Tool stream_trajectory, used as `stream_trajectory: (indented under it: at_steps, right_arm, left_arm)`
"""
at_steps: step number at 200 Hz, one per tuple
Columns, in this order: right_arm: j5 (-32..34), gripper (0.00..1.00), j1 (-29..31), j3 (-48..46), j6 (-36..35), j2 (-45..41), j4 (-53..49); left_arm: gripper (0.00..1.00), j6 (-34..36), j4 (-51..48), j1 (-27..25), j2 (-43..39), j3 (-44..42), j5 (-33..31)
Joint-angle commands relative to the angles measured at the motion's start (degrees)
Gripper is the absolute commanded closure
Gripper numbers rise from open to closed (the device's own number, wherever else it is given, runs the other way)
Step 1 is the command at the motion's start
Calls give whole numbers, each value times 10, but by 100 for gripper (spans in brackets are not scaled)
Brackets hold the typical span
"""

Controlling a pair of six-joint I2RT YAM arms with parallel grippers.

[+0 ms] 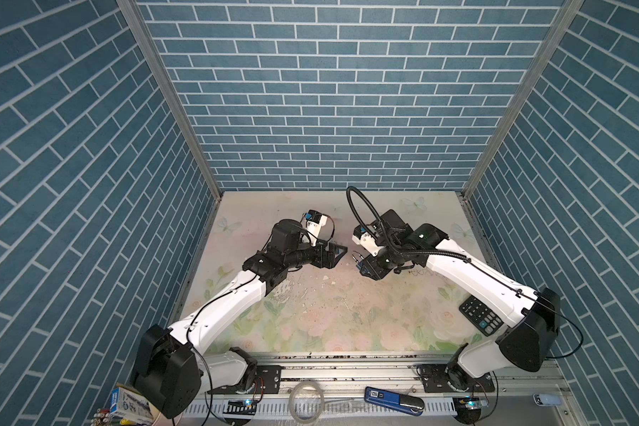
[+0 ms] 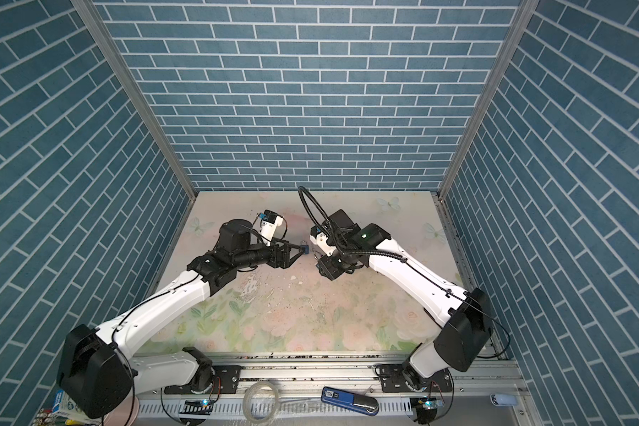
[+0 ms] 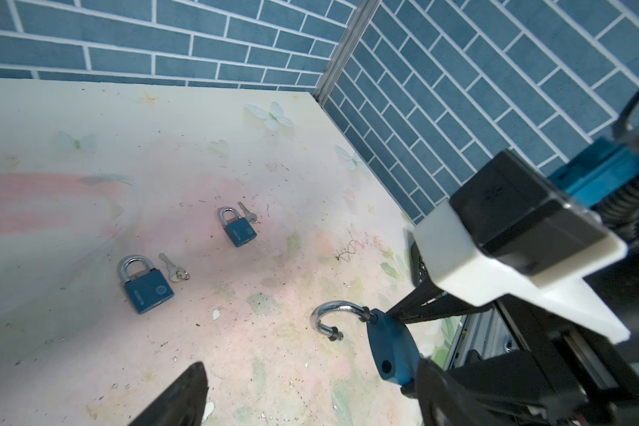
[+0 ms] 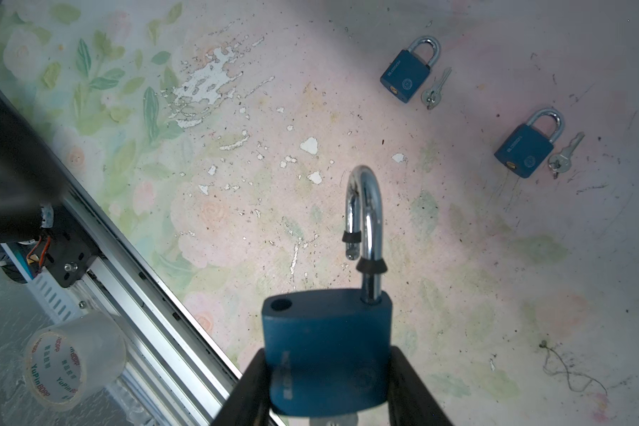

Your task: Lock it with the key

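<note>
A blue padlock point(image 4: 327, 343) with its chrome shackle point(image 4: 364, 206) swung open hangs above the table, with my right gripper point(image 4: 327, 383) shut on its body. A silver piece shows under the body; I cannot tell if it is a key. My left gripper point(image 3: 310, 394) is open and wide, and one of its fingers point(image 3: 439, 391) is close beside this padlock point(image 3: 390, 346). In both top views the two grippers meet mid-table, around the padlock point(image 2: 305, 250). Two more shut blue padlocks point(image 3: 146, 291) point(image 3: 238, 230) lie flat, each with a loose key point(image 3: 172, 267) point(image 3: 247, 213) beside it.
A black calculator point(image 1: 480, 315) lies under the right forearm. A clear tape roll point(image 4: 74, 361) and a blue tool point(image 1: 391, 398) sit by the metal rail point(image 1: 347, 363) at the front edge. Blue brick walls close in three sides.
</note>
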Motion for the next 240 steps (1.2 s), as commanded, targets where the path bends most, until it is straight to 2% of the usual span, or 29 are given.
stream_trajectory:
  at_steps: [1, 135, 178, 240]
  right_arm:
    - [-15, 100, 4, 32, -12, -17, 3]
    - [-32, 100, 4, 42, -11, -26, 10]
    - [-34, 100, 5, 49, -11, -20, 8]
    - [-32, 100, 5, 50, -12, -15, 12]
  left_arm:
    - [11, -1, 47, 4, 2, -18, 41]
    - [13, -42, 140, 3, 51, -41, 84]
    - [17, -59, 176, 3, 70, -45, 120]
    - [24, -65, 190, 3, 74, -49, 136]
